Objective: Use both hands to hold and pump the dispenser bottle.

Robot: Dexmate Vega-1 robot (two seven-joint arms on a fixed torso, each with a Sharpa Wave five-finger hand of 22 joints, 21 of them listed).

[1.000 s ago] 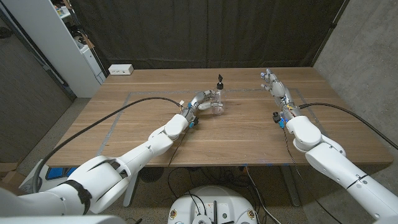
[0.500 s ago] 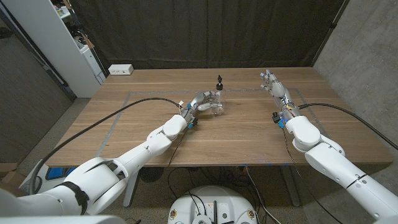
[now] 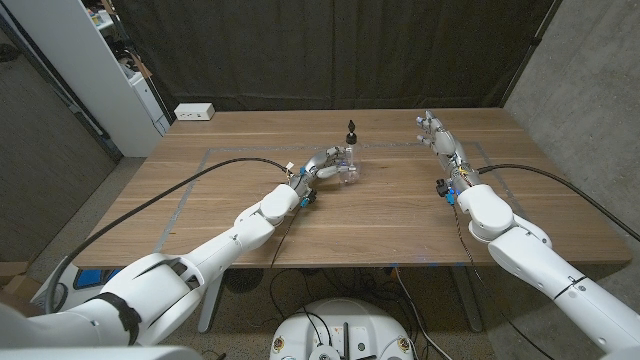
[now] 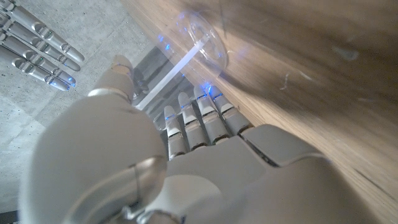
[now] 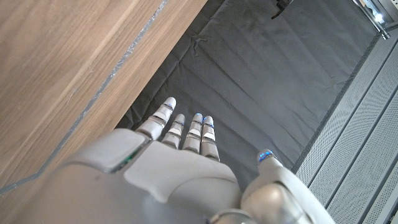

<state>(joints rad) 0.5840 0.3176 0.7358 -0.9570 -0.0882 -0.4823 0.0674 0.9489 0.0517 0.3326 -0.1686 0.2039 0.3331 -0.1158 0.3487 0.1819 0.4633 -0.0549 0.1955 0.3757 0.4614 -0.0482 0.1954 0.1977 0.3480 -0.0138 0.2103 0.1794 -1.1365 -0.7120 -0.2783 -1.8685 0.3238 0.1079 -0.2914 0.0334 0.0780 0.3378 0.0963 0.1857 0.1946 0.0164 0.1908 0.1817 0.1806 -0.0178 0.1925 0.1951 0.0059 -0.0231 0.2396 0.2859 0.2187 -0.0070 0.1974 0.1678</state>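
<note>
The dispenser bottle (image 3: 348, 168) is clear with a black pump head (image 3: 351, 126) and stands upright at the table's middle, towards the back. My left hand (image 3: 323, 163) wraps its fingers around the clear body from the left. In the left wrist view the bottle (image 4: 200, 38) shows between the thumb and fingers of my left hand (image 4: 186, 134). My right hand (image 3: 437, 134) is well to the right of the bottle, apart from it, with its fingers stretched out and holding nothing. In the right wrist view my right hand (image 5: 183, 155) has straight fingers and the black pump (image 5: 282, 6) is far off.
A white box (image 3: 194, 112) lies at the table's back left corner. A grey tape outline (image 3: 215, 150) marks a rectangle on the wooden table (image 3: 380, 215). A white shelf unit (image 3: 95, 70) stands left of the table, with a dark curtain behind.
My right hand has crept slightly left towards the bottle. The left hand keeps its hold and the bottle has barely shifted.
</note>
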